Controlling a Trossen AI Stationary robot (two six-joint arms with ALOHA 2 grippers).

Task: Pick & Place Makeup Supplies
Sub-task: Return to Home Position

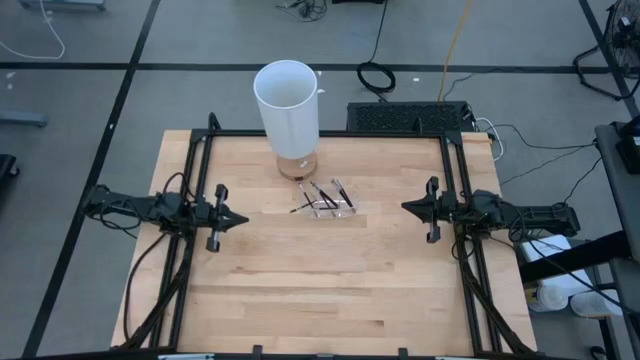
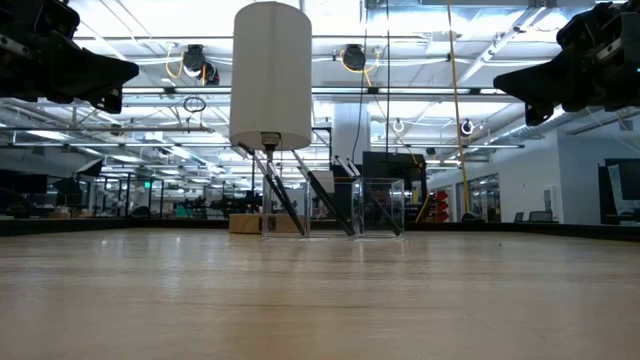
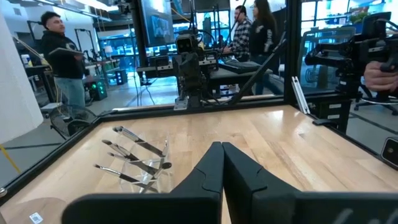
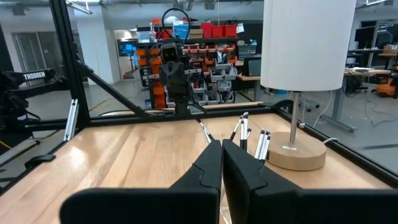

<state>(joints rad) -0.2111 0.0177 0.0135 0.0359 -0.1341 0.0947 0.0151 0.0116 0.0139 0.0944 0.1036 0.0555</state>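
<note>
Several thin dark makeup sticks (image 1: 322,197) with paler tips stand slanting in a small clear tray (image 1: 335,209) at the table's middle; the left wrist view shows the sticks (image 3: 138,157) leaning out over the tray's rim. My left gripper (image 1: 243,217) hovers shut at the table's left, pointing level toward the middle. My right gripper (image 1: 406,207) hovers shut at the right, pointing level toward the left one. Both are well clear of the sticks.
A tall white cylinder (image 1: 288,108) on a round wooden base (image 1: 296,166) stands just behind the tray. A black frame (image 1: 200,140) runs along the table's left, far and right sides. People stand in the room beyond the table.
</note>
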